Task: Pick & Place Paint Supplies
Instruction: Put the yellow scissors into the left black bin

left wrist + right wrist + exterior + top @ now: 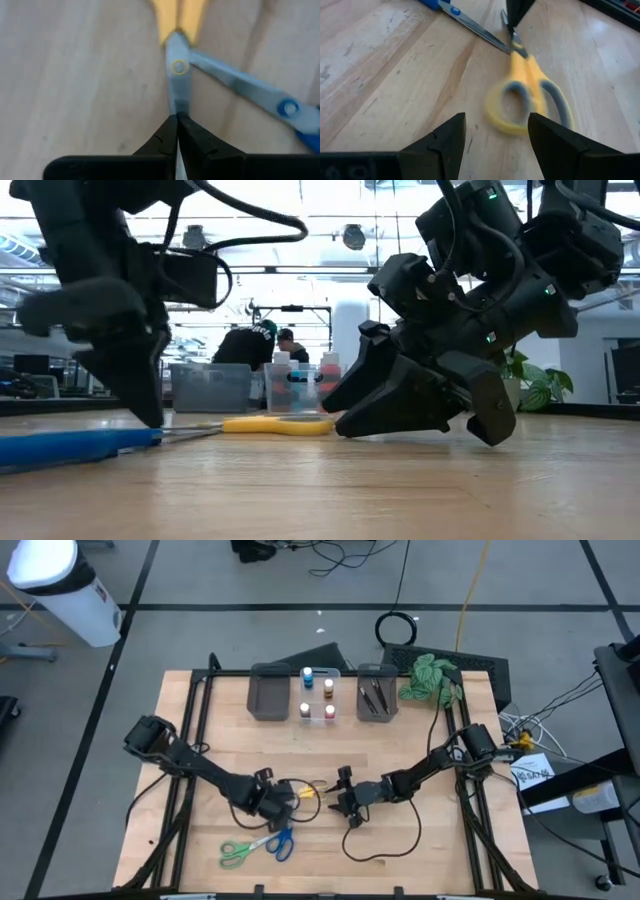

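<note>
Left gripper (177,120) pinched together on blade tip of yellow scissors (527,95), mid-table, low to wood. Thin blade likely easier to nip than handles lying flat. Right gripper (496,132) jaws apart, just beside yellow handle loops, lined up as if to take handoff. Blue scissors (260,95) blade crosses next to yellow pivot, risk of dragging along. Green scissors (236,853) near front edge. Pots in clear bin (318,698), brushes in grey bin (377,697) at back.
</note>
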Motion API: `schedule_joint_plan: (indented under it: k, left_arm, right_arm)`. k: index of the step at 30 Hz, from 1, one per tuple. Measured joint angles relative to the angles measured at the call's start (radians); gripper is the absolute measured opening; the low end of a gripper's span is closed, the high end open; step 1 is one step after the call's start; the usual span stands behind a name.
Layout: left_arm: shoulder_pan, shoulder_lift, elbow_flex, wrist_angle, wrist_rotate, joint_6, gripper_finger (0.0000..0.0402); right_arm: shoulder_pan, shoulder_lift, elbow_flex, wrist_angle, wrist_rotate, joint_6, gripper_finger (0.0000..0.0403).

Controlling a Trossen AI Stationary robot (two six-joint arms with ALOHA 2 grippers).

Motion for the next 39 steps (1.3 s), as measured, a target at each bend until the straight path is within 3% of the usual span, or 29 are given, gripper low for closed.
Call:
schedule_joint_plan:
  k: [5, 10, 16, 19, 27, 39]
  left_arm:
    - [-0.007, 0.065, 0.004, -0.002, -0.035, -0.032, 0.0005]
    - [-0.007, 0.088, 0.005, 0.013, -0.046, -0.022, 0.0019]
    - [-0.006, 0.088, 0.004, 0.040, -0.039, 0.007, 0.0005]
    - [-0.005, 0.088, 0.004, 0.042, -0.036, 0.012, 0.0012]
    - [-0.002, 0.088, 0.003, 0.043, -0.031, 0.020, 0.0008]
    - [0.001, 0.088, 0.003, 0.046, -0.016, 0.023, 0.0011]
  right_arm:
    - [0.000, 0.000, 0.000, 0.001, -0.001, 0.002, 0.0201]
    - [-0.005, -0.001, 0.002, -0.009, 0.005, -0.041, 0.0201]
    - [-0.006, -0.005, 0.003, -0.017, 0.121, -0.153, 0.0201]
    - [-0.011, -0.005, 0.003, -0.034, 0.127, -0.156, 0.0201]
    - [-0.015, -0.006, 0.004, -0.202, 0.084, -0.150, 0.0201]
    - [-0.010, -0.006, 0.005, -0.364, 0.179, -0.357, 0.0201]
